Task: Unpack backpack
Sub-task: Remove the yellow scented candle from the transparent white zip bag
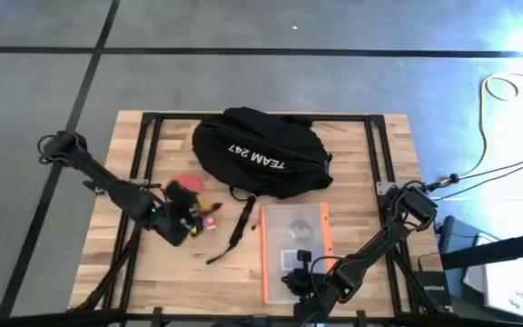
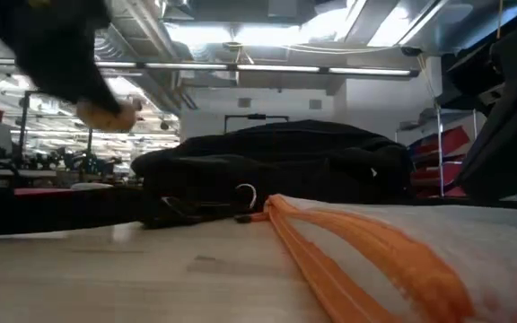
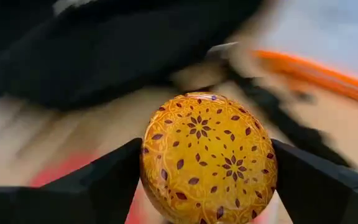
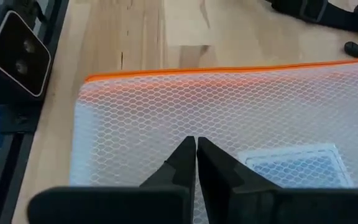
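Meanwhile, left tool (image 3: 207,163) round patterned ball (image 3: 208,158).

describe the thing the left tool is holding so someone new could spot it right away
Start at the big black backpack on the wooden table. In front of it, toward the left arm, the left tool grips a round yellow ball. Its dark red leaf-and-flower pattern sets it apart from the mesh pouch nearby.

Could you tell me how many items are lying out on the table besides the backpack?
3 clearly: a mesh pouch with orange zip in front of the backpack, and a round red item and a small pink-red item by the left gripper, which holds a yellow patterned ball. Others may be hidden.
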Robot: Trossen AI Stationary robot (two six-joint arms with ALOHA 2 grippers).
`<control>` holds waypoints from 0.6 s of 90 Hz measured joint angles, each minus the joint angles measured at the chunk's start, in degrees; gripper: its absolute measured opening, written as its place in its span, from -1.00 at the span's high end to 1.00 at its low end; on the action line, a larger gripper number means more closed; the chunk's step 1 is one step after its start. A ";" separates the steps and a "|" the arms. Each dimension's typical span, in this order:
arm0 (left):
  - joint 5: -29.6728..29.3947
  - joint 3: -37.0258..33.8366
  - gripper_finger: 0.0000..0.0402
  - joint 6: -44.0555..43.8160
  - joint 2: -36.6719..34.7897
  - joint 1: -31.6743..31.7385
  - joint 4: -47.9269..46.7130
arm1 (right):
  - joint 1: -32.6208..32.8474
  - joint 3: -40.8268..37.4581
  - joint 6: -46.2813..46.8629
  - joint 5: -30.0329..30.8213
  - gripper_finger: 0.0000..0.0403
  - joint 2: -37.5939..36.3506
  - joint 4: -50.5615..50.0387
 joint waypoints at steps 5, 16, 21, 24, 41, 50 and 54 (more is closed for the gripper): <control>-0.55 -2.88 -0.56 -6.18 -2.10 0.43 -2.24 | 0.00 0.00 0.00 0.03 1.00 0.00 -0.05; -1.20 -7.95 -0.56 -16.17 -4.94 0.46 -2.89 | 0.00 0.00 0.00 0.32 1.00 0.00 -0.08; -1.14 -9.26 -0.56 -19.42 -5.34 0.46 -2.79 | 0.00 0.00 0.00 0.58 1.00 0.00 -0.07; -1.17 -9.90 -0.56 -20.55 -5.41 0.46 -2.77 | 0.00 0.00 0.00 0.62 1.00 0.00 -0.05; -1.84 -12.26 -0.56 -22.58 -5.40 0.46 -3.12 | -0.07 0.00 0.00 0.65 1.00 0.00 -0.02; -2.84 -12.76 -0.56 -23.07 -5.40 0.69 -4.07 | -0.07 0.00 0.00 0.67 1.00 0.00 -0.02; -3.08 -12.86 -0.56 -24.37 -5.38 1.19 -6.02 | -0.07 0.00 0.00 0.67 1.00 0.00 -0.03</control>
